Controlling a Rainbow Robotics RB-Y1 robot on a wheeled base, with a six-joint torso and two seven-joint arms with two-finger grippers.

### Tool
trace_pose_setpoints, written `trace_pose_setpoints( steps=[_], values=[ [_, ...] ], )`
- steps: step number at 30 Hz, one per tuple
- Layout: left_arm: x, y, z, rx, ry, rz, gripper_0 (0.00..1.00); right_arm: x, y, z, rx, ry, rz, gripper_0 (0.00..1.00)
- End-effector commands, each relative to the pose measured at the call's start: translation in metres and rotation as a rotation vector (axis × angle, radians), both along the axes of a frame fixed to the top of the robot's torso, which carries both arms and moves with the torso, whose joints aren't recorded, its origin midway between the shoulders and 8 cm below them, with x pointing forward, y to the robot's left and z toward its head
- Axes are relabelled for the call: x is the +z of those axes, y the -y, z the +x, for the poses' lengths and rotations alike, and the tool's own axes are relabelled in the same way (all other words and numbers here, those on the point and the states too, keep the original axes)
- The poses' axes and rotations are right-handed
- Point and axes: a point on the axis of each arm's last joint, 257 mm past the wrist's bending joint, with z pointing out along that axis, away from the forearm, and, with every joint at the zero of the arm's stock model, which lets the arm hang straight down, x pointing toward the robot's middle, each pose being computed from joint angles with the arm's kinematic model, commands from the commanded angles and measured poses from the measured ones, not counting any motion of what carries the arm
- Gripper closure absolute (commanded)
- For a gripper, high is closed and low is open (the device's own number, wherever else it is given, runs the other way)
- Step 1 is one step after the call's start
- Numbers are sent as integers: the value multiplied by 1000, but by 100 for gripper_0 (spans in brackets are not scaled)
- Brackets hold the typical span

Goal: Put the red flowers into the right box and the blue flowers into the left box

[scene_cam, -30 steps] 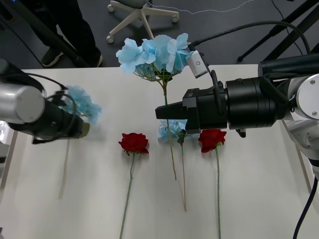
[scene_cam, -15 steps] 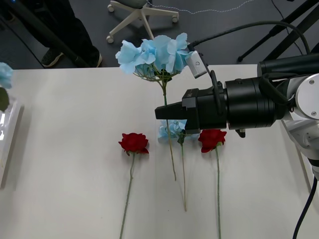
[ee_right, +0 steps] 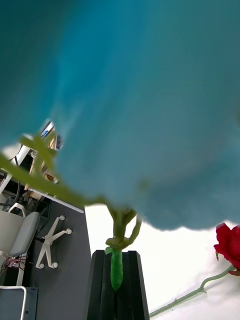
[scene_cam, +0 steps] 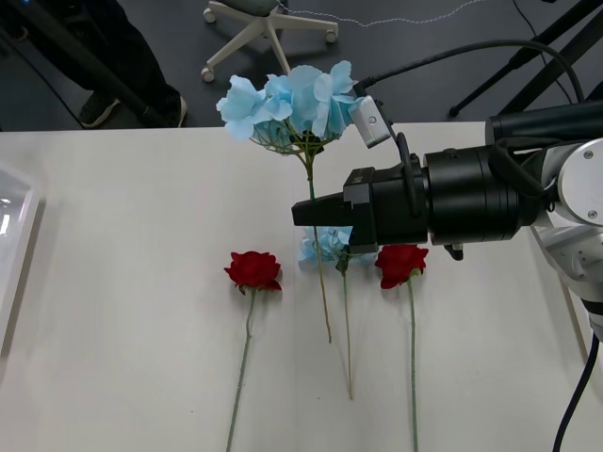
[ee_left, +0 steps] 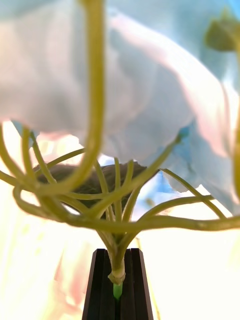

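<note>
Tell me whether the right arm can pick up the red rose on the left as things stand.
Probably not yet. The way to the left red rose looks free, since it lies in the open on the table, but the right gripper is shut on a blue flower stem, so its fingers are taken.

The right claw (scene_cam: 300, 215) hid part of the lying blue flower (scene_cam: 325, 247) beneath it, and the arm behind it overlapped the top of a red rose (scene_cam: 400, 264). Just beyond that claw, in its wrist view, the held blue bloom (ee_right: 130, 100) was one soft blur. The left claw (ee_left: 117, 292) pinched a second blue bloom (ee_left: 150, 100), equally blurred, its background washed out. Far beyond the right claw's tip, a clear box (scene_cam: 11, 254) was cut off by the picture's edge.
</note>
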Motion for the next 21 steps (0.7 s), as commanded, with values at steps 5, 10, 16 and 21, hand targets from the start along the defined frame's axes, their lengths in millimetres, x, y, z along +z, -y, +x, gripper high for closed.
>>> trace_pose_setpoints(
  steps=[5,10,16,21],
  values=[
    [5,-47,-6,49,10,103,100,16,-8,-7,33,43,19,100],
    [-18,-41,-9,52,-22,85,100,17,-9,-7,35,42,21,100],
    [-33,-28,-7,44,-29,55,67,17,-9,-8,37,39,24,100],
    [-39,-14,-6,17,-58,25,0,17,-9,-8,37,39,24,100]
  ],
)
